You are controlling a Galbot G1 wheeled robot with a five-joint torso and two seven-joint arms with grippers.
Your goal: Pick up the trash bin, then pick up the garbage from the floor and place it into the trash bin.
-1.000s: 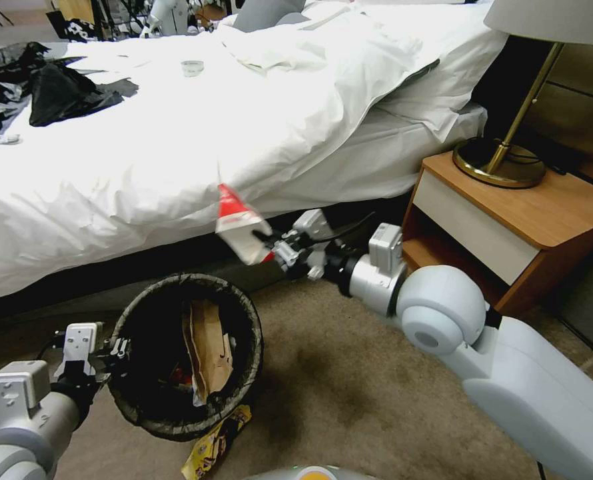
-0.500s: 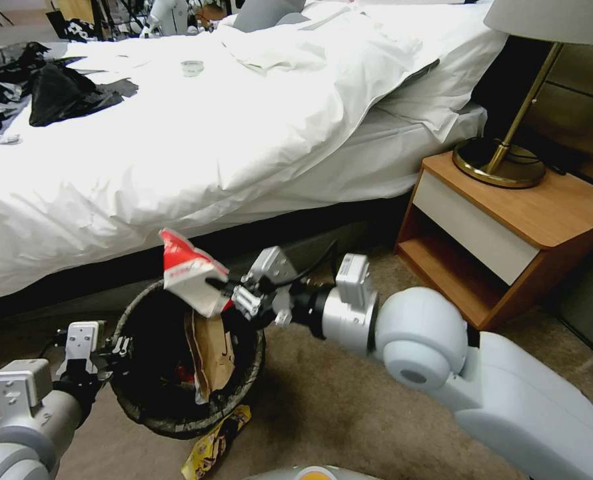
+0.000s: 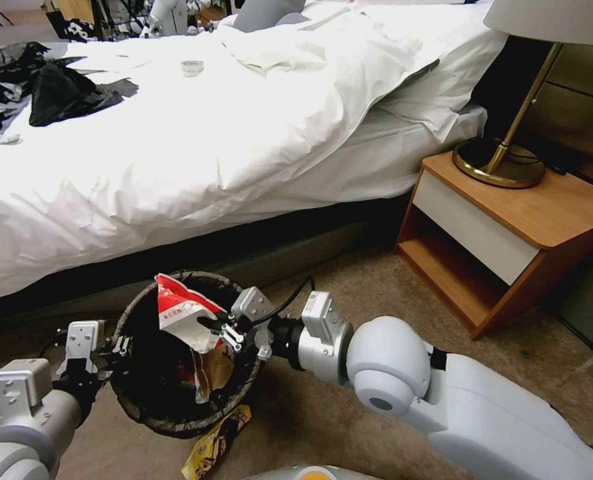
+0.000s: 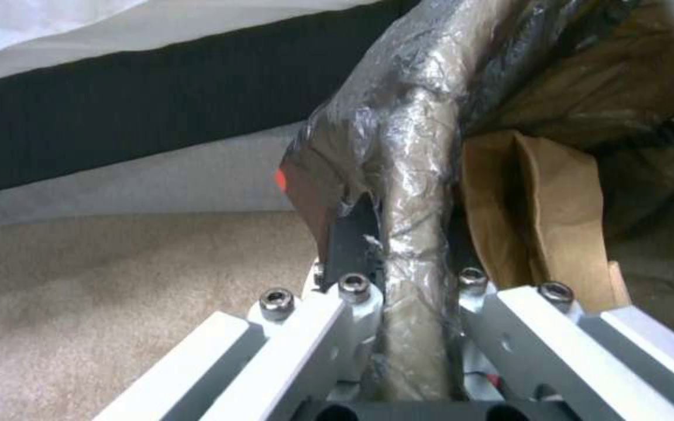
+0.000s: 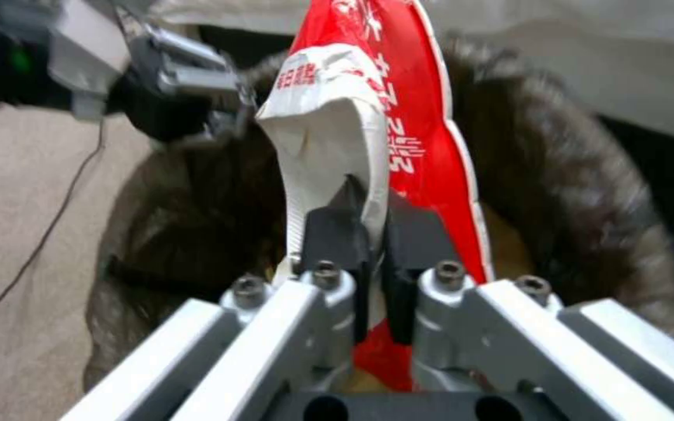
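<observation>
Right gripper (image 3: pixel 211 325) clenched on red-and-white wrapper (image 3: pixel 180 311), above trash bin (image 3: pixel 240 383) opening
Left gripper (image 3: pixel 118 352) clamped on bin's lined rim; tan paper bag (image 3: pixel 210 373) inside

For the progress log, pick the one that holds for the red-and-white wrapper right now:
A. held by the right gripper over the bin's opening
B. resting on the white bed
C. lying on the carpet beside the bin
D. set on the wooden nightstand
A: the right gripper has its jaws shut on the crinkled red-and-white plastic wrapper, holding it above the mouth of the round bag-lined trash bin.
</observation>
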